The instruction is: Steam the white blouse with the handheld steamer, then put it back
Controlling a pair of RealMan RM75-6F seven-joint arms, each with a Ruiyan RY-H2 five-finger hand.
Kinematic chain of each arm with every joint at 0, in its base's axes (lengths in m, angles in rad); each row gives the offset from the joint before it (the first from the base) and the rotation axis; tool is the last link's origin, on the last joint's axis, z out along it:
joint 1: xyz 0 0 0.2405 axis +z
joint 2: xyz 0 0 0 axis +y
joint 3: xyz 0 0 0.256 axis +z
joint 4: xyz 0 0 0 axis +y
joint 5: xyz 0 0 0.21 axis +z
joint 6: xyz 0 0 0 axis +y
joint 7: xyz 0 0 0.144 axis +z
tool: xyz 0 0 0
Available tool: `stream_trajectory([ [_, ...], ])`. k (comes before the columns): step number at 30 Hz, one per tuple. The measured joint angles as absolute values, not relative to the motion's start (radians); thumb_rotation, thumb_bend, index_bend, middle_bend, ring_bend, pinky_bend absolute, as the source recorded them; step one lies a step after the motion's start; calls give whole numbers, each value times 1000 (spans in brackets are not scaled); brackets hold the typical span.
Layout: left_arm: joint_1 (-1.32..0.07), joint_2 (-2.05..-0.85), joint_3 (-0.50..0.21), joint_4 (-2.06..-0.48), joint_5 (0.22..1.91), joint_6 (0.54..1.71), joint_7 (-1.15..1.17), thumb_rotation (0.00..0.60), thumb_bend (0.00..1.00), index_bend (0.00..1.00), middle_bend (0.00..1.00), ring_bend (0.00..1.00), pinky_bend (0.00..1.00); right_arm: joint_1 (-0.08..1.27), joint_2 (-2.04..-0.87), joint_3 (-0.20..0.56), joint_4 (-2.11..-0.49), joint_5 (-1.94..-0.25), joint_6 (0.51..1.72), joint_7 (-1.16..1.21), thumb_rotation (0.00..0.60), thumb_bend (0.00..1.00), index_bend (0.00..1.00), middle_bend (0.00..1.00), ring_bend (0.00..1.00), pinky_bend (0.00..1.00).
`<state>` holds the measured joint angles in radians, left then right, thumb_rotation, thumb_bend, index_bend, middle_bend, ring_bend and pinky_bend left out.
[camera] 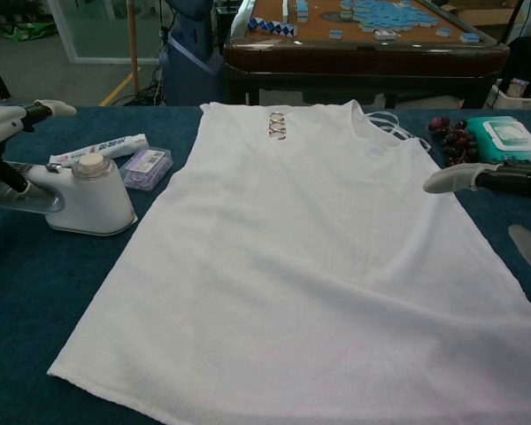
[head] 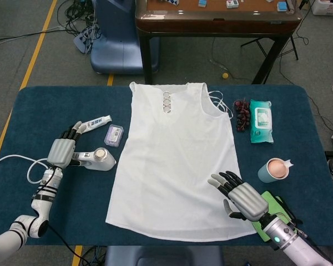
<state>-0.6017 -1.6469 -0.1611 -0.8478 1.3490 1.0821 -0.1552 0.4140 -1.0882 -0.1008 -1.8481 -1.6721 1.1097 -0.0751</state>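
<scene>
Fingers (head: 73, 132) spread; one steamer (head: 98, 159), one blouse (head: 177, 160).

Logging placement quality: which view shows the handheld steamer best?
The chest view: the handheld steamer is large and side-on, standing on the table beside the white blouse. The head view shows it small from above, its handle under the left hand.

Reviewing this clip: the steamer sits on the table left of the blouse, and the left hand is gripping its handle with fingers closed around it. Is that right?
Not quite. The steamer does sit on the table left of the blouse, but the left hand is not gripping it: in the head view its fingers are stretched out, open above the handle. The chest view agrees.
</scene>
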Motion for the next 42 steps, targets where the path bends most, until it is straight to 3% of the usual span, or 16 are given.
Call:
stream_trajectory([
  [13, -539, -1532, -169, -1063, 1285, 1091, -34, 600, 12, 0, 0, 0, 71, 393, -1080, -103, -1838, -1681, 1141, -68, 496, 749, 0, 65, 0, 0],
  [21, -454, -1431, -163, -1239, 1287, 1219, 13, 600, 13, 0, 0, 7, 82, 346, -1058, -97, -1842, -1672, 1211, -141, 593, 742, 0, 65, 0, 0],
  [33, -277, -1277, -103, -1461, 1322, 1428, 115, 600, 13, 22, 0, 26, 86, 172, -1025, -69, -1811, -1596, 1469, -271, 594, 487, 0, 80, 0, 0],
  [42, -176, -1212, -45, -1593, 1355, 1519, 192, 600, 13, 24, 0, 26, 86, 40, -1024, -54, -1728, -1535, 1601, -221, 595, 477, 0, 84, 0, 0],
])
